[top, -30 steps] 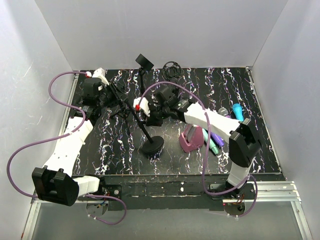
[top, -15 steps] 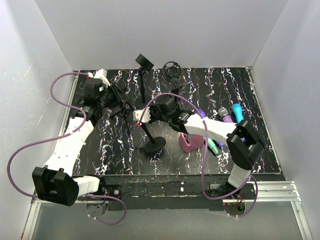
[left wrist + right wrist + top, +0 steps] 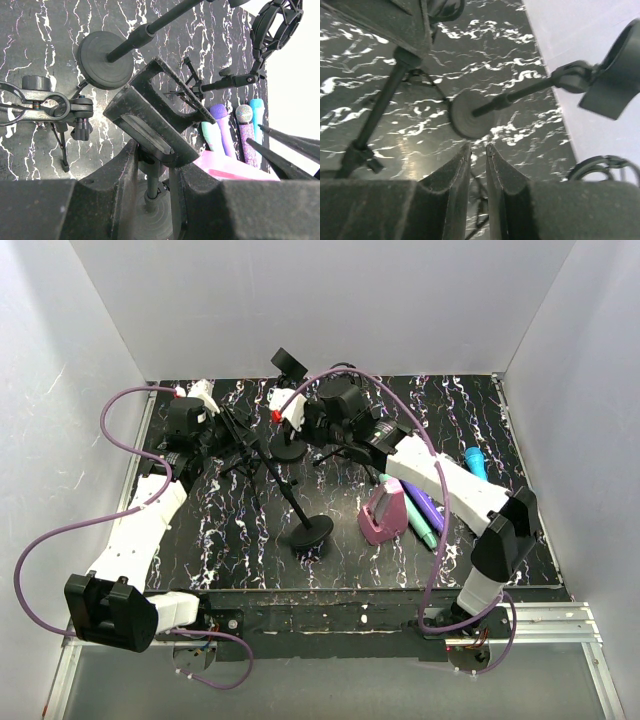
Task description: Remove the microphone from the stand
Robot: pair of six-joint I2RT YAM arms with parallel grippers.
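Left gripper [image 3: 152, 160]: closed around the thin neck of the stand [image 3: 308, 532], just beneath the clip [image 3: 145, 127]. I judge this a bracing hold, so that the stand neither tips nor slides.
Stand: its round base sits on the table [image 3: 200, 540], and the pole leans up and left toward the holding fingers.
Clip: a black open frame at the top of the stand. Nothing sits in it, so the removal looks done as far as the stand goes.
Right gripper [image 3: 478, 148]: at the back of the table above a second stand [image 3: 465, 120], well apart from the held one. Its fingers are almost together with only a sliver of gap and nothing visible between them.
Pink case [image 3: 383, 517]: on the table, right of the stand's base.
Microphone position: a teal microphone [image 3: 212, 137], purple microphone [image 3: 222, 125], silver-headed microphone [image 3: 243, 131] and blue microphone [image 3: 257, 112] lie side by side just right of the case. I cannot tell which one the task means.
Microphone look: slim handheld sticks. One has a glittery purple body and a mesh ball head, and the rest look plain and smooth.
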